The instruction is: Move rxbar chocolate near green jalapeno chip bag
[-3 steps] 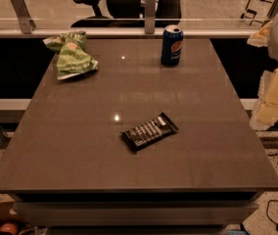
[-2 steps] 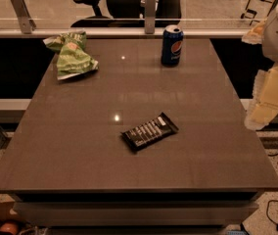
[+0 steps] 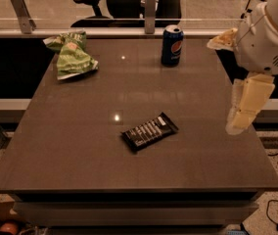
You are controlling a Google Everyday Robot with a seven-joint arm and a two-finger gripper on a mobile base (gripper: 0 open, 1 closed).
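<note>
The tool [image 3: 241, 117] has moved left to the right edge of the bench [image 3: 70, 155], wide open, and the slanted bar [image 3: 150, 131] lies left of it.

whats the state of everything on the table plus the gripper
rxbar chocolate: lying flat near the middle of the table, not held
green jalapeno chip bag: crumpled, lying at the far left corner
Pepsi can: upright near the far edge
gripper: hanging by the right edge, apart from all three
</note>
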